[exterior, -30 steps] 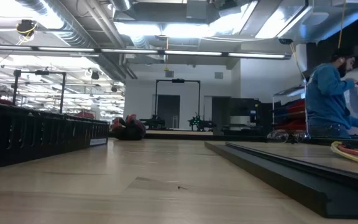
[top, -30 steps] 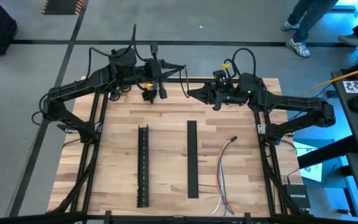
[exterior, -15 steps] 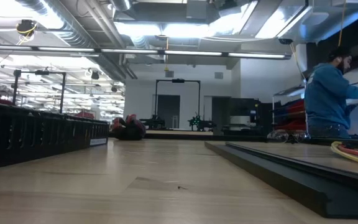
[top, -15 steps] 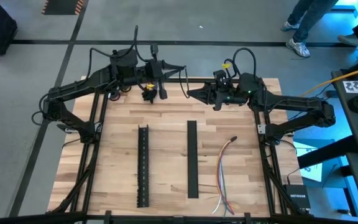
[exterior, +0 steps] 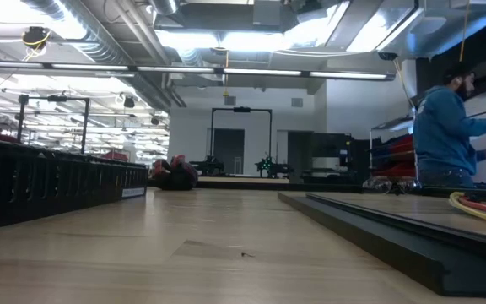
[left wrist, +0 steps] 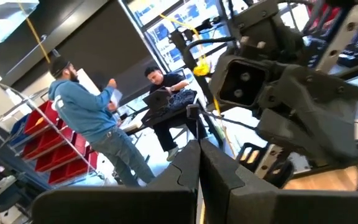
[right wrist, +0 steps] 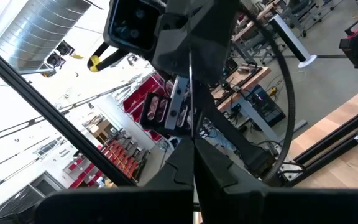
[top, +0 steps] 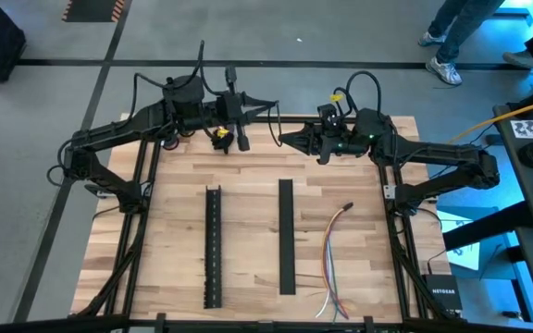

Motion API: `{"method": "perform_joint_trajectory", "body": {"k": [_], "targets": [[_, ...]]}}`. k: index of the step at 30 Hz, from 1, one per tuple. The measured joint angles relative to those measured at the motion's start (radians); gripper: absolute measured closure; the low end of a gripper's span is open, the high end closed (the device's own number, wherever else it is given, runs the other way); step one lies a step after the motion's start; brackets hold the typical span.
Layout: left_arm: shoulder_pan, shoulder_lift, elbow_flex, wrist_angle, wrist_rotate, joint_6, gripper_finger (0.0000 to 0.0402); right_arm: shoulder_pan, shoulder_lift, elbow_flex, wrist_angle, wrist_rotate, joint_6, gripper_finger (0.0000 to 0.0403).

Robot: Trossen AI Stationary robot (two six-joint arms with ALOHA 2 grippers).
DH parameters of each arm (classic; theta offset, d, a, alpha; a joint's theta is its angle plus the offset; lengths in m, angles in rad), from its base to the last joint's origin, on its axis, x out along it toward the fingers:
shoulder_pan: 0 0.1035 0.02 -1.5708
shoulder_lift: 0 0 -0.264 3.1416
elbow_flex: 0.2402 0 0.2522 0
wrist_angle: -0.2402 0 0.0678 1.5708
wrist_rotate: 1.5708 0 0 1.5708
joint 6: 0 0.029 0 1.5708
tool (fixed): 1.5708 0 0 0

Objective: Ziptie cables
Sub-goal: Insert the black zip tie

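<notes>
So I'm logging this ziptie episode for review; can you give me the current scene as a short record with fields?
left gripper: raised at the table's far edge, fingers shut on a ziptie
right gripper: raised at the far edge, pointing toward the left gripper, fingers shut on the same ziptie
cables: loose on the table, near-right part, untouched
slotted channel: flat, left of its cover
zipties: one, looped between the grippers' fingertips
person: standing beyond the table

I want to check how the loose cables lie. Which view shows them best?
The high view: the cables lie whole on the table, right of the flat black strip. The low view catches only an edge-on sliver; neither wrist view shows them.
</notes>
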Motion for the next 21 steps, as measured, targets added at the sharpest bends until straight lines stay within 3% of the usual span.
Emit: {"method": "perform_joint_trajectory", "body": {"k": [9,21], "targets": [[0.001,0.0,0.0,-0.003,-0.001,0.064,0.0401,0.0,0.0,0.0,0.001,0.0,0.041,0.0403],[-0.005,0.0,0.0,-0.046,-0.004,0.325,0.0401,0.0,0.0,0.0,0.007,-0.019,0.316,0.0403]]}}
